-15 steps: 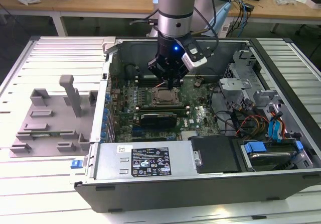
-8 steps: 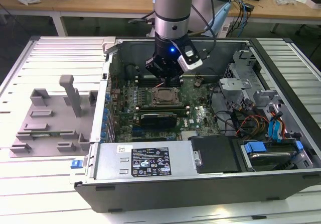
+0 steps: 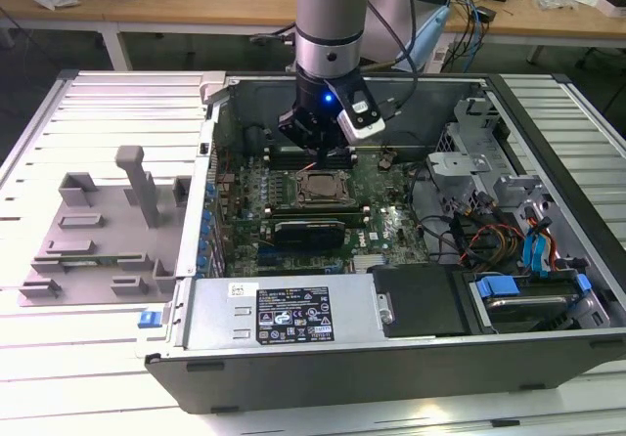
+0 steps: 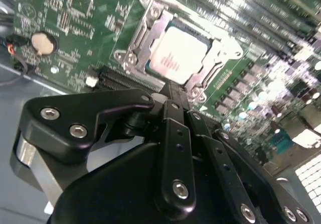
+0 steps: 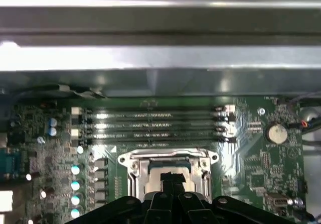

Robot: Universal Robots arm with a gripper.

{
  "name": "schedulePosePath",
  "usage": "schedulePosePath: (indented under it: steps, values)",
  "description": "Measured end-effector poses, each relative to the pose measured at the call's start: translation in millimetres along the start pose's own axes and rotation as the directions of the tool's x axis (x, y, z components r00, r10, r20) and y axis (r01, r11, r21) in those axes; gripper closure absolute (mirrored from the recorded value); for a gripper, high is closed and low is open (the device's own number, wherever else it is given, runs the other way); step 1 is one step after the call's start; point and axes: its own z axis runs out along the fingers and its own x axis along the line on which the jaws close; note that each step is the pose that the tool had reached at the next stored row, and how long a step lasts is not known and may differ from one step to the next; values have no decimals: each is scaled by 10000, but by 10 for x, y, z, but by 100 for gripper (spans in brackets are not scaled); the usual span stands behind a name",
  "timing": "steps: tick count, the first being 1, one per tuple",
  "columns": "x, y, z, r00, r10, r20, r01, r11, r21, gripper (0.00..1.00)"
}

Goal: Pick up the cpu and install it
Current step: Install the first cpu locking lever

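A robot arm (image 3: 328, 25) reaches down into an open computer case (image 3: 391, 289) lying on a slatted table (image 3: 59, 358). Its black gripper (image 4: 173, 91) hangs just above the motherboard (image 3: 391, 226), at the edge of the socket (image 3: 321, 190) near the middle of the board. In the second wrist view the cpu (image 4: 178, 53), a pale silver square, lies flat inside the socket's metal frame, seated rather than carried. The gripper's fingers (image 4: 175, 133) are pressed together with nothing between them, their tips close over the cpu's edge; whether they touch it cannot be told. In the first wrist view the memory slots (image 5: 155, 126) lie just beyond the socket. On the exterior view's left, a grey tray (image 3: 98, 231) sits on the table beside the case.
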Motion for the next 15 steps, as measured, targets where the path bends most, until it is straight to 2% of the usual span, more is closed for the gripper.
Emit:
schedulePosePath:
  steps: [1, 2, 3, 4, 7, 10, 15]
  values:
    - [8, 1, 0, 10000, 5, 1, -5, 9999, -136, 89]
    - [26, 2, -1, 10000, 20, 5, -19, 9991, -416, 89]
    - [32, 2, 2, 10000, 28, 6, -28, 9986, -528, 89]
    - [34, 1, 19, 10000, 49, 8, -48, 9983, -578, 89]
    - [35, -5, 66, 9998, 222, 21, -220, 9978, -617, 89]
    - [36, -3, 90, 9989, 473, 40, -469, 9961, -745, 89]
    - [39, 55, 125, 9981, 609, 52, -603, 9951, -779, 89]
